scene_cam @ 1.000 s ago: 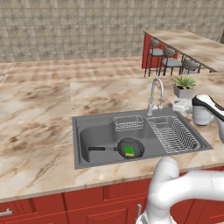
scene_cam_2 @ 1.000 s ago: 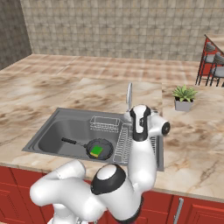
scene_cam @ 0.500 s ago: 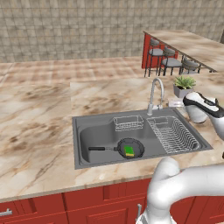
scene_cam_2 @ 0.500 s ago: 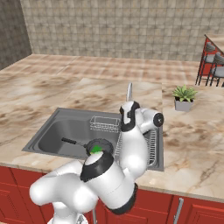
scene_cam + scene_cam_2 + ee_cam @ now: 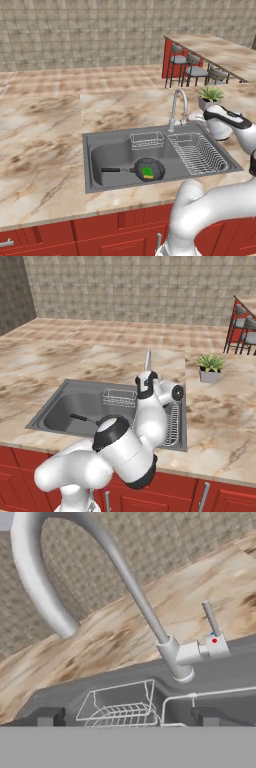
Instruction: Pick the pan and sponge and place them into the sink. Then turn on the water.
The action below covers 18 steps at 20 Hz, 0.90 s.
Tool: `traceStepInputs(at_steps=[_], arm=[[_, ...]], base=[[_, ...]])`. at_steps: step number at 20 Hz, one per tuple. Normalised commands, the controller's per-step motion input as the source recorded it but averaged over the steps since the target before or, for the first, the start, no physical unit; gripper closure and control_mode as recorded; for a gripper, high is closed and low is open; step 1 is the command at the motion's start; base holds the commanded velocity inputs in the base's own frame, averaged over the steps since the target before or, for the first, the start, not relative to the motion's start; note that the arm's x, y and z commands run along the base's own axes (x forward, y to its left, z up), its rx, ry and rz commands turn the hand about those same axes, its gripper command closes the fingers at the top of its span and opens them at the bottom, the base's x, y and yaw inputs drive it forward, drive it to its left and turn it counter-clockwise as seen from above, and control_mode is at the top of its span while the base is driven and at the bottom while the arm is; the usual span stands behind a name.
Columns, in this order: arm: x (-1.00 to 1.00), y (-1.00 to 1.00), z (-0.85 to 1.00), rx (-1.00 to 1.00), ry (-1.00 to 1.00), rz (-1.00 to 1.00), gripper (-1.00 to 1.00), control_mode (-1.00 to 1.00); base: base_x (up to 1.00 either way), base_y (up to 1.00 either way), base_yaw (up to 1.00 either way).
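Observation:
The black pan (image 5: 158, 169) lies in the dark grey sink (image 5: 107, 152), handle pointing left, with the green sponge (image 5: 147, 173) resting inside it. My gripper (image 5: 194, 119) hovers just right of the silver gooseneck faucet (image 5: 177, 106), over the sink's back rim. In the hand view both fingertips (image 5: 50, 716) stand wide apart and open around nothing. That view faces the faucet's base (image 5: 176, 657) and its upright lever handle (image 5: 212, 619). No water is in view at the spout (image 5: 65, 628).
A small wire basket (image 5: 146, 140) sits in the basin behind the pan, with a ribbed draining rack (image 5: 199, 154) on the right. A potted plant (image 5: 210, 95) stands on the counter behind my hand. Bar stools (image 5: 194, 71) stand beyond.
My hand has moved left, from beside the draining rack's right end toward the faucet. The arm's elbow swung across the right base view. Pan and sponge stayed put.

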Motion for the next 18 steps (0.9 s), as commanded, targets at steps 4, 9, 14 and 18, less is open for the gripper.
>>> traceStepInputs(at_steps=[4,9,14,18], arm=[[0.3,-0.08,-0.13,0.16,0.0,-0.04,-1.0,-1.0],[0.3,-0.11,-0.03,0.12,-0.07,-0.03,-1.0,-1.0],[0.29,-0.06,-0.01,0.05,-0.13,-0.02,-1.0,-1.0],[0.34,-0.06,0.0,-0.02,-0.17,-0.02,-1.0,-1.0]], base=[[0.0,0.0,0.0],[0.0,0.0,0.0],[0.0,0.0,0.0],[0.0,0.0,0.0]])
